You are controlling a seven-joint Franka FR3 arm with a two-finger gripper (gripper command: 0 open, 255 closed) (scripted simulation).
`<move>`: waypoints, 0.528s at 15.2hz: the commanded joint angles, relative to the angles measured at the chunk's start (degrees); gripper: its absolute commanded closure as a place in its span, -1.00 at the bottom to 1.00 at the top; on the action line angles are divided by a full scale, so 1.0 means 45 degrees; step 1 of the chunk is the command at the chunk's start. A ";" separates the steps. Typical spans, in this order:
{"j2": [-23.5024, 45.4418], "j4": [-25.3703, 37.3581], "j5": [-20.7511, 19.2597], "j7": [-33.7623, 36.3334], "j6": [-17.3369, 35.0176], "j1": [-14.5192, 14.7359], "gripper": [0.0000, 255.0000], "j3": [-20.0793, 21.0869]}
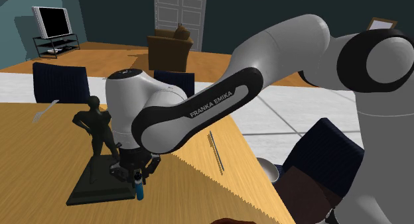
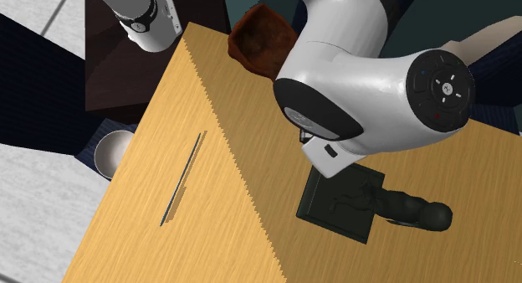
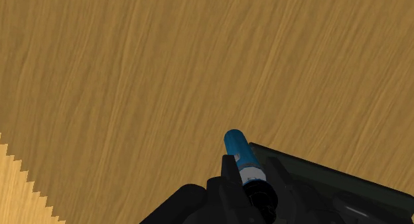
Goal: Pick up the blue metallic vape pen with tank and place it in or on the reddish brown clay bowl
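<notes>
Clasping the blue vape pen (image 3: 236, 148) between them, the jaws are closed on its upper part, near the pale band. The blue end sticks out past the fingertips (image 3: 228, 168). In the shoulder view the pen (image 1: 138, 189) hangs roughly upright, with its long axis running along the fingers and its blue end pointing down at the wooden table (image 1: 40, 163). It is just beside the slab base of a dark figurine (image 1: 98, 126). Whether its tip touches the wood I cannot tell. The reddish brown bowl (image 2: 259, 40) sits at the table's edge, apart from the pen, toward the second exterior view's top. The carry probably runs that way, and the pen would likely go in end first.
</notes>
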 commanded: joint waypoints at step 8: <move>-0.0254 0.0151 0.0162 -0.0098 -0.0384 -0.0063 1.00 0.0101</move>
